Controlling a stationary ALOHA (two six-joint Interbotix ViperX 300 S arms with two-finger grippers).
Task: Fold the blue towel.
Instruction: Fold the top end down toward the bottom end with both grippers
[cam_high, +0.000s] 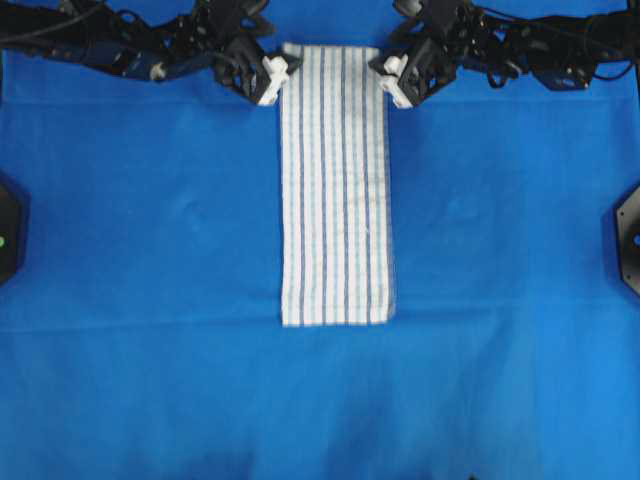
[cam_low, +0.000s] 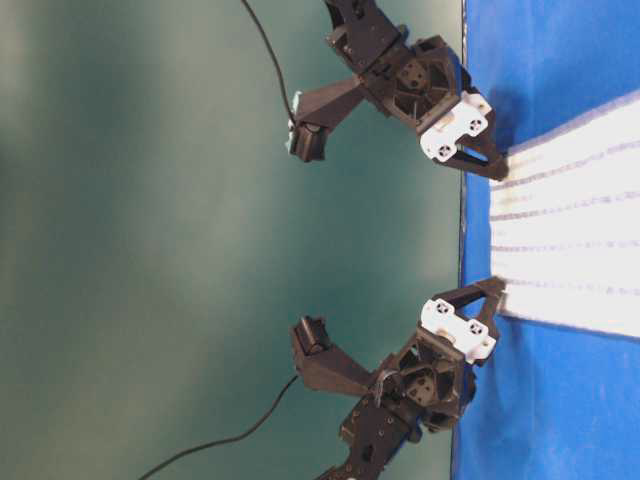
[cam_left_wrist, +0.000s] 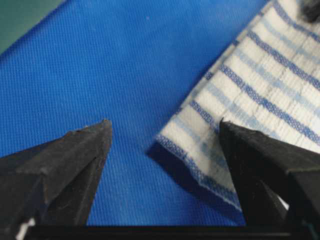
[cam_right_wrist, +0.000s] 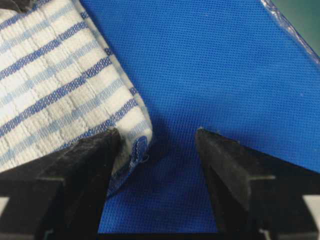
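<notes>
The white towel with blue stripes (cam_high: 337, 185) is laid flat as a long narrow strip on the blue table covering (cam_high: 140, 220). The left gripper (cam_left_wrist: 165, 132) is placed at one far corner of the towel, and the right gripper (cam_right_wrist: 157, 137) at the other far corner. Both pairs of jaws are spread wide around the corners, and nothing is gripped
</notes>
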